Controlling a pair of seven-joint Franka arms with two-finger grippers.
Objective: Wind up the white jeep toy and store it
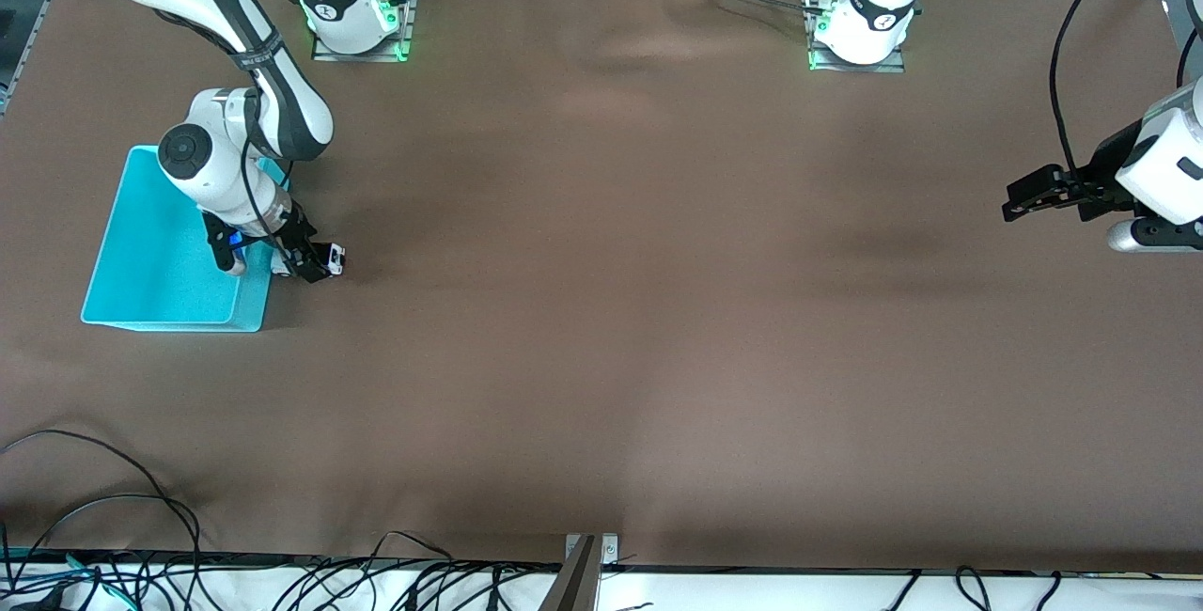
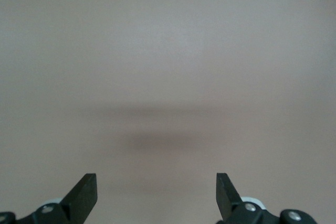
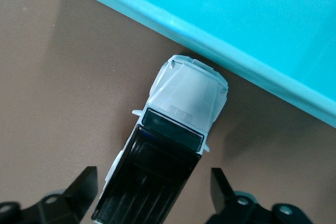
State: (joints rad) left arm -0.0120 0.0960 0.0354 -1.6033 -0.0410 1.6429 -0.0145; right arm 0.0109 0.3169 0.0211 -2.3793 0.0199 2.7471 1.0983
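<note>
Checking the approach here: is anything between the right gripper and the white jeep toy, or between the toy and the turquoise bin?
Nothing visible. The right gripper, fingers open, straddles the white jeep toy on the table, and the toy's nose sits against the turquoise bin wall.

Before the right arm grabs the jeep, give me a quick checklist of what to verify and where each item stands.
1. Right hand straddles the white jeep toy, a finger on each side of the black roof: ok.
2. Fingers not yet touching the jeep, gaps visible on both sides: ok.
3. Jeep sits on the brown table, its nose close against the turquoise bin wall, outside the bin: ok.
4. Room for the fingers beside the bin wall: cannot tell.
5. Bin interior free to receive the jeep: ok for the part in view.
6. Left hand open, waiting over the table at its own end: ok.
</note>
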